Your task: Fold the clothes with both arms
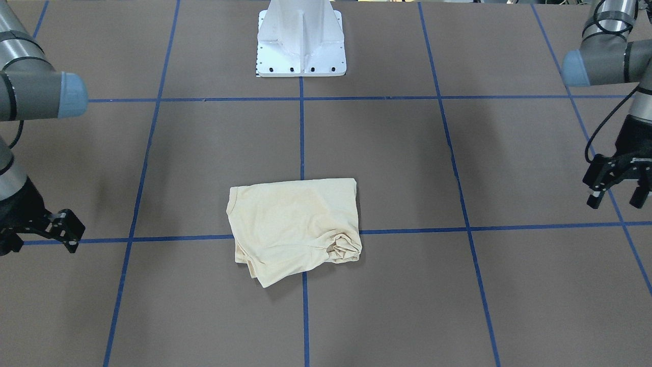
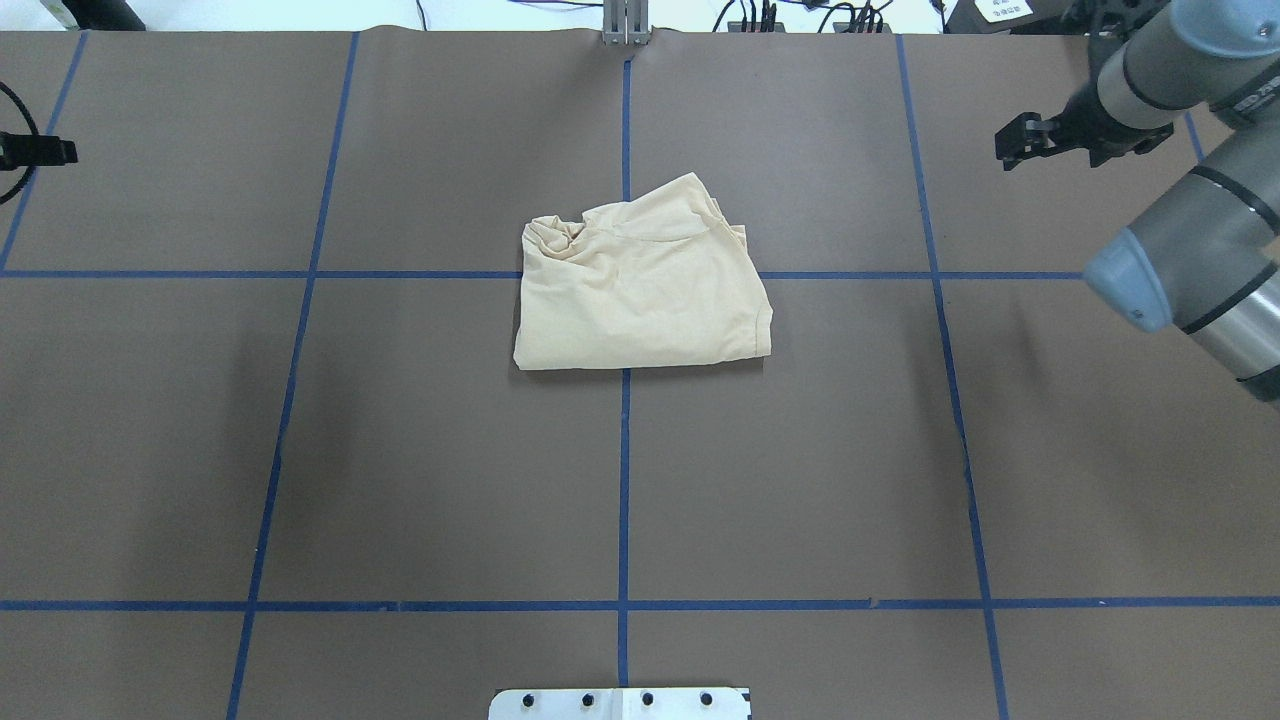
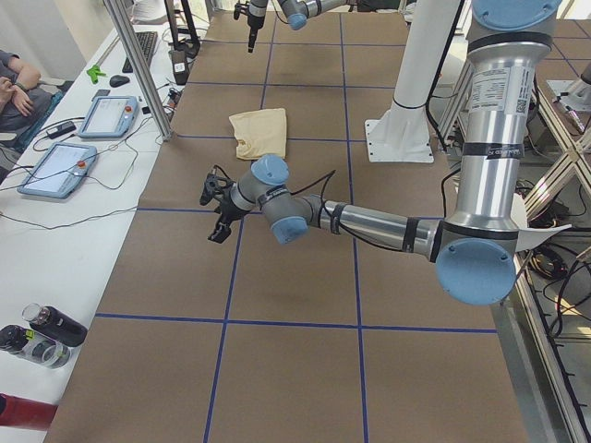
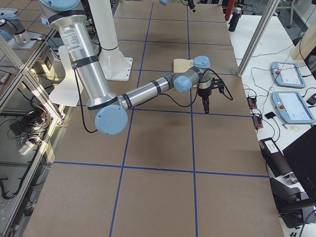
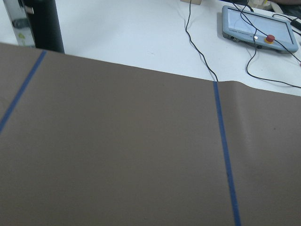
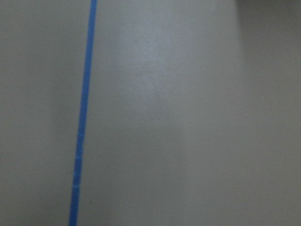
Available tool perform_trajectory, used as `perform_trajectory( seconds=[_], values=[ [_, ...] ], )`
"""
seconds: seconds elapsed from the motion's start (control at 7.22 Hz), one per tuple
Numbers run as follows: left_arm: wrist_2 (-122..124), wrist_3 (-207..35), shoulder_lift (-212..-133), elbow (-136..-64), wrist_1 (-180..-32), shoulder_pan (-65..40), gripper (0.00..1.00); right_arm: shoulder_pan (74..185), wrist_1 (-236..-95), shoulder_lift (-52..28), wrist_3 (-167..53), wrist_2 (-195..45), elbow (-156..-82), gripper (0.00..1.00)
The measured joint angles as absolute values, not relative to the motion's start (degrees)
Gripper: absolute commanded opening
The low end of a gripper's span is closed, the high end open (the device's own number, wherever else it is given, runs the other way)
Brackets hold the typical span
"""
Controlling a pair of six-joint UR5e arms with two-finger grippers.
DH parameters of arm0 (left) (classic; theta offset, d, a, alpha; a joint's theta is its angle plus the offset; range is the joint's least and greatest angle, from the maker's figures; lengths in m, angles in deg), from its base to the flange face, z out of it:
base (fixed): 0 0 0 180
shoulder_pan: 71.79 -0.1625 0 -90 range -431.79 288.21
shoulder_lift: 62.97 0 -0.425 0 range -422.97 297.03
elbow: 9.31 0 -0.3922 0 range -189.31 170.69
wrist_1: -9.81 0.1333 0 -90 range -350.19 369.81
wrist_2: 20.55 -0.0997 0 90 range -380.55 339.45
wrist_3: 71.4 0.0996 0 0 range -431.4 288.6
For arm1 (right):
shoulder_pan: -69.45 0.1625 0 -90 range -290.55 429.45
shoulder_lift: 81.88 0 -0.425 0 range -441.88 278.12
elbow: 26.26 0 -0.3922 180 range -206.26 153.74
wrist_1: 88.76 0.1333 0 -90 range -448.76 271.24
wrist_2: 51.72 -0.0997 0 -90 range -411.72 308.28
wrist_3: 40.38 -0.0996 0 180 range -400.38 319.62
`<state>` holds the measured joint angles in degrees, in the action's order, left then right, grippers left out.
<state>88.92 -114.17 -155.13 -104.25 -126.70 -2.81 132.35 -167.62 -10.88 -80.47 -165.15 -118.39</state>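
Observation:
The clothes are one cream-yellow shirt (image 1: pixel 290 224) (image 2: pixel 640 290), lying folded into a rough rectangle at the table's middle, one corner bunched up. No print or label shows. Neither gripper touches it. My left gripper (image 1: pixel 615 201) (image 3: pixel 214 217) hangs open and empty, far out to the shirt's side, at the right edge of the front-facing view. At the opposite side, equally far from the shirt, my right gripper (image 1: pixel 39 250) (image 2: pixel 1003 147) (image 4: pixel 205 106) hangs with its fingers apart and nothing in them. Both wrist views show brown table with blue tape lines.
The white pedestal base (image 1: pixel 301 46) stands at the robot's side of the table. Beyond the far edge a white bench carries teach pendants (image 3: pixel 55 166) (image 5: pixel 258 26), cables and bottles (image 3: pixel 42 328). An aluminium post (image 3: pixel 138 65) rises there. A person's arm (image 3: pixel 14 78) rests nearby.

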Motion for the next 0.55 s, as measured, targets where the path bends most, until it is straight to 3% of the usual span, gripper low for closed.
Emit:
perform_trajectory(
  seconds=[0.55],
  values=[
    [95.83,-80.33,-153.46,-103.91,-108.48,8.64,1.0,146.2,-173.47,-0.87,-47.8,-176.41,-117.97,1.0]
  ],
)
